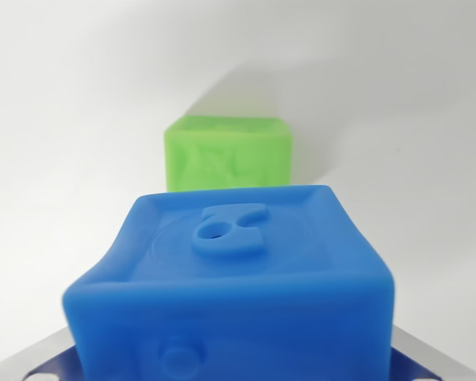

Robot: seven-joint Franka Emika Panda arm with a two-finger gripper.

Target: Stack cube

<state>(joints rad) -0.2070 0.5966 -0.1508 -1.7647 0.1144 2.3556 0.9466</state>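
A soft blue cube (238,270) fills the lower half of the wrist view, with a raised shape with a hole on its top face. Its sides bulge and its left side is pinched in. My gripper (232,371) sits at the bottom edge, its grey metal fingers (32,359) showing on either side of the blue cube, and it looks shut on it. Beyond it, a green cube (228,155) rests on the white surface, a short way apart from the blue one. The blue cube hides the fingertips.
The white tabletop (71,119) spreads around both cubes. The green cube casts a soft shadow behind it towards the wrist view's upper right.
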